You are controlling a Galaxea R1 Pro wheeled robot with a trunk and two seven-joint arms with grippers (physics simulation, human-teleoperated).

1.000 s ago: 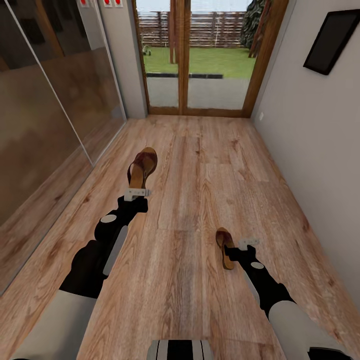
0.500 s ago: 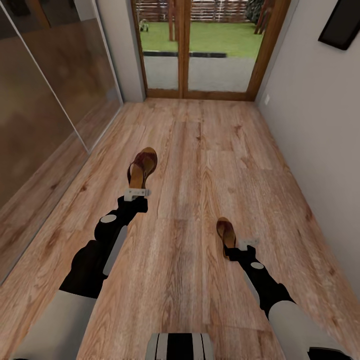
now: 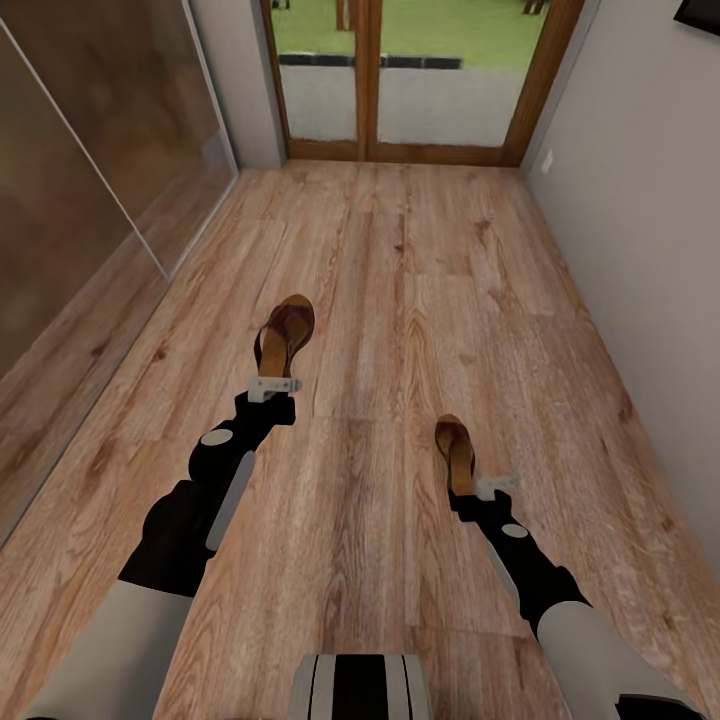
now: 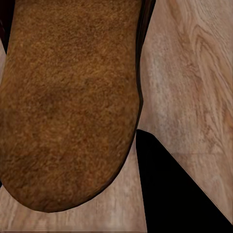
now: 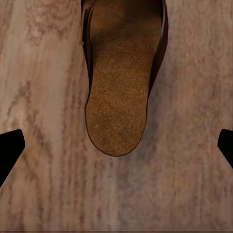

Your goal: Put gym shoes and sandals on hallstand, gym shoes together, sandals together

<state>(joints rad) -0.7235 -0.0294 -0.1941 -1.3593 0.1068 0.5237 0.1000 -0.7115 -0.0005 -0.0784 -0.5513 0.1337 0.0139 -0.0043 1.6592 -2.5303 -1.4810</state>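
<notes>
From the head view, my left gripper (image 3: pixel 272 385) seems to pinch one sandal (image 3: pixel 284 335) by its heel; the other sandal (image 3: pixel 456 455) lies on the corridor floor (image 3: pixel 400 300) just ahead of my right gripper (image 3: pixel 495 487).

Left wrist: the insole (image 4: pixel 68 97) looms close; a thin heel hold could slip.

Right wrist: fingers (image 5: pixel 9 150) spread wide, so closing early would miss. I read no writing.

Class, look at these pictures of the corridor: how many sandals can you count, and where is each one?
2. One sandal is just ahead of the left pincer; the other sandal is ahead of the right pincer, over the wood floor. No others are visible.
</notes>
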